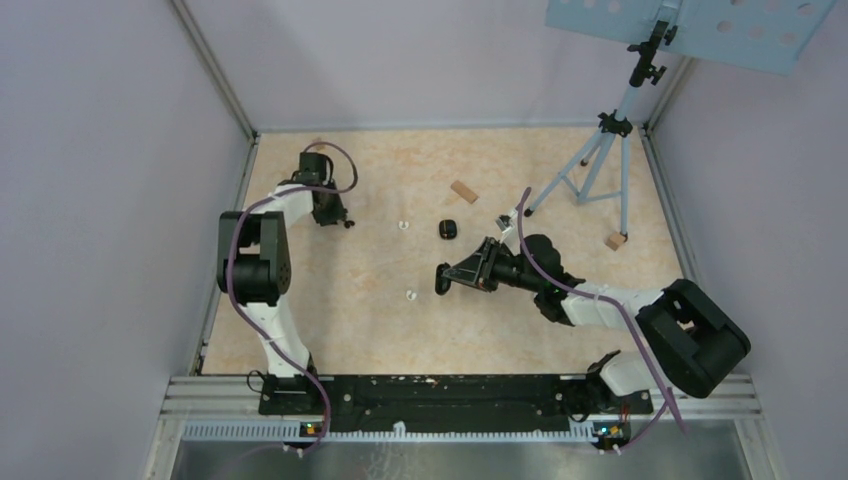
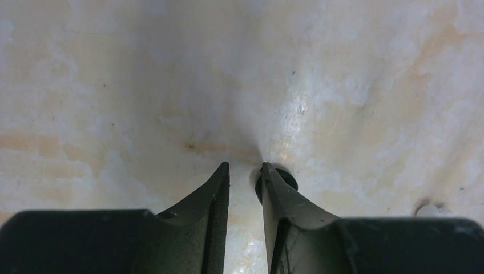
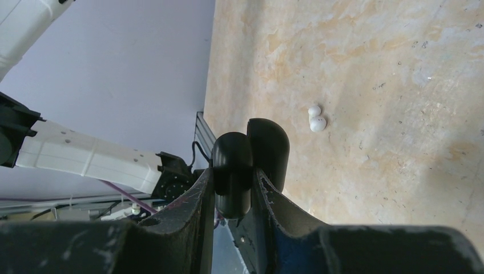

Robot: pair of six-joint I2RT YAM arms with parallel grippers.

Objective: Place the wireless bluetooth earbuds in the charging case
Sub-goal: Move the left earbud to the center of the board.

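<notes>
My right gripper [image 1: 450, 277] [image 3: 233, 174] is shut on a black charging case [image 3: 249, 157] and holds it above the table's middle; its lid looks hinged open. One white earbud [image 1: 411, 295] [image 3: 315, 118] lies on the table just left of it. A second white earbud [image 1: 404, 225] [image 2: 431, 210] lies farther back. My left gripper [image 1: 338, 218] [image 2: 245, 166] is down at the table at the far left, its jaws a narrow gap apart with nothing between them. A black earbud [image 2: 281, 176] lies against the outer side of its right fingertip. The other earbuds are out of view.
A second black case [image 1: 447, 229] lies near the middle of the table. A tan wooden block [image 1: 463, 191] lies behind it and another [image 1: 616, 241] sits by a tripod [image 1: 600, 150] at the back right. Walls close in the table's left, back and right.
</notes>
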